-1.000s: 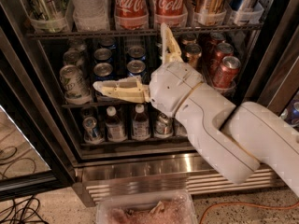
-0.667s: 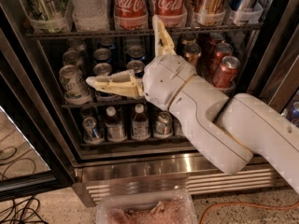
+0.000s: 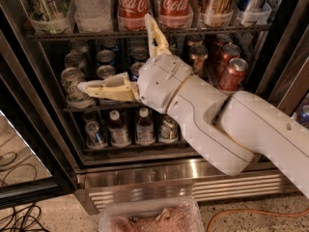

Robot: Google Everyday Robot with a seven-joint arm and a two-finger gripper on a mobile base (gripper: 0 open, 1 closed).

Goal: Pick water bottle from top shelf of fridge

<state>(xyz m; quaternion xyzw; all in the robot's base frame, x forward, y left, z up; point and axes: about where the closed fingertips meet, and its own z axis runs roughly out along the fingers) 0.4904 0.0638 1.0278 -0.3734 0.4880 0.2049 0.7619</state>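
The water bottle (image 3: 91,6) stands on the top shelf (image 3: 63,34) of the fridge (image 3: 145,170), second from the left; only its clear ribbed lower body shows, in a clear bin. My gripper (image 3: 114,51) is wide open and empty, in front of the can rack below the top shelf. One finger (image 3: 104,88) points left and the other finger (image 3: 155,35) points up, its tip in front of the red Coca-Cola bottles (image 3: 133,6). The gripper is below and to the right of the water bottle.
Clear bins of cans (image 3: 46,8) sit left of the water bottle and more cans (image 3: 231,4) at the right. Lower racks hold cans (image 3: 72,79) and small white-capped bottles (image 3: 117,129). The glass door (image 3: 19,144) stands open at the left. A plastic tray (image 3: 149,219) and cables lie on the floor.
My arm and open gripper have shifted a little to the left and upward; the upper finger now reaches higher in front of the Coca-Cola bottles. Nothing has been grasped.
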